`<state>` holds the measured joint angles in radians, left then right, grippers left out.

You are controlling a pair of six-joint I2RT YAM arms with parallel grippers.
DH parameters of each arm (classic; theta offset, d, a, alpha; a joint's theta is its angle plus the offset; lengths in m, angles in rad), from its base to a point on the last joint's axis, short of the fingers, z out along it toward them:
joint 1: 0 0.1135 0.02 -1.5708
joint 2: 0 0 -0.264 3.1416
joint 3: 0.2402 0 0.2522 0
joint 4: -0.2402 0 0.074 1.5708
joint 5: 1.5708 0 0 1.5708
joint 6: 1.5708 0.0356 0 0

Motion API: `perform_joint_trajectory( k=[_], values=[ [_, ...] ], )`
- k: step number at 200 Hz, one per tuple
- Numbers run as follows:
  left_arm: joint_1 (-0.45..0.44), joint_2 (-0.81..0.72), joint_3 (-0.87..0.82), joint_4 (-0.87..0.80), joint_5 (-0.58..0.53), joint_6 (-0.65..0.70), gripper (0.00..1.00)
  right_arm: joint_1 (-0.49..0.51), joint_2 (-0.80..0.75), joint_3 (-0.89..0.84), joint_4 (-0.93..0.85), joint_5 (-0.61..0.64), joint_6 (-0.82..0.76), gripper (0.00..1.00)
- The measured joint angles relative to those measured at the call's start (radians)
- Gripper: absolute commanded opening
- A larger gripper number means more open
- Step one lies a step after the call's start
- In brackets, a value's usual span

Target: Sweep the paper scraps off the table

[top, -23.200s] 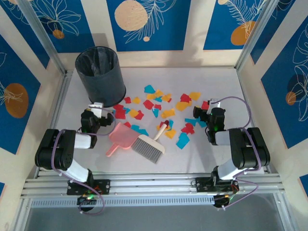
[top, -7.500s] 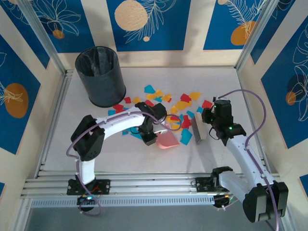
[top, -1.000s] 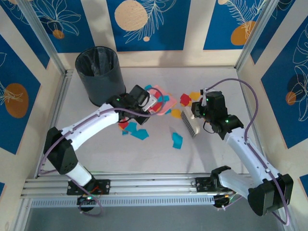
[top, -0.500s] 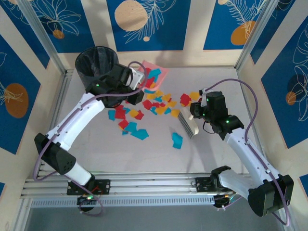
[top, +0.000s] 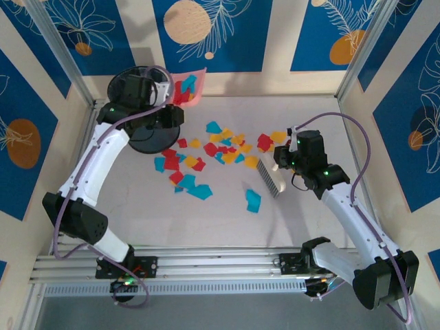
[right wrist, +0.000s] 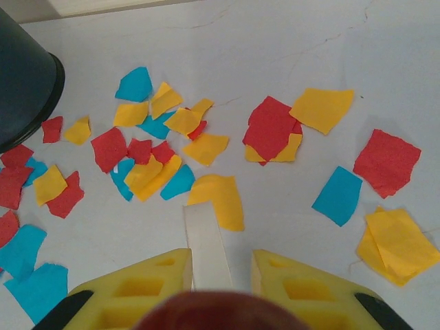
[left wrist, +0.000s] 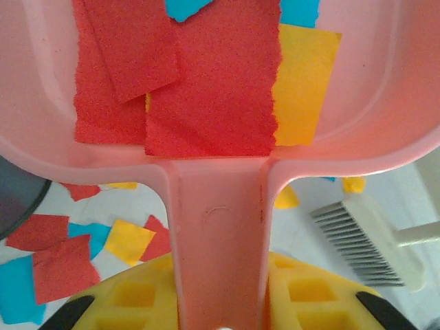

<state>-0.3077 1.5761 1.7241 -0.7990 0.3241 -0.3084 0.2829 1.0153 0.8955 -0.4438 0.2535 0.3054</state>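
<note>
Raised at the back left, the pink dustpan (top: 187,86) sits beside the rim of the black bin (top: 143,113) with my left gripper (top: 162,92) shut on its handle (left wrist: 218,227). Red, yellow and cyan paper scraps (left wrist: 206,89) lie in the pan. More paper scraps (top: 223,146) are spread over the middle of the white table (top: 323,117), and in the right wrist view paper scraps (right wrist: 206,148) lie ahead of my fingers. My right gripper (top: 284,159) is shut on a white brush (top: 273,176), bristles toward the scraps; its white back (right wrist: 208,247) shows inside the right gripper (right wrist: 220,269).
A lone cyan scrap (top: 253,201) lies nearer the front. Aluminium rails (top: 220,261) edge the table's front, and blue floral panels (top: 206,34) stand behind. The bin's edge (right wrist: 24,82) shows at the right wrist view's upper left. The brush (left wrist: 371,240) lies below the dustpan in the left wrist view.
My left arm has lifted the loaded dustpan off the table and carried it back and left to the bin's rim. The right arm has picked up the brush.
</note>
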Motion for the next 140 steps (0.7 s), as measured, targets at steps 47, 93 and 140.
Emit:
perform_joint_trajectory(
  k=[47, 93, 140],
  values=[
    [0.087, 0.045, 0.026, 0.042, 0.122, -0.099, 0.00, -0.007, 0.005, 0.000, 0.000, -0.004, 0.000, 0.00],
    [0.151, 0.057, 0.025, 0.095, 0.198, -0.190, 0.00, -0.008, 0.023, 0.014, -0.017, -0.011, 0.000, 0.00],
    [0.212, 0.057, -0.010, 0.185, 0.260, -0.291, 0.00, -0.008, 0.036, 0.032, -0.018, -0.019, 0.000, 0.00]
  ],
)
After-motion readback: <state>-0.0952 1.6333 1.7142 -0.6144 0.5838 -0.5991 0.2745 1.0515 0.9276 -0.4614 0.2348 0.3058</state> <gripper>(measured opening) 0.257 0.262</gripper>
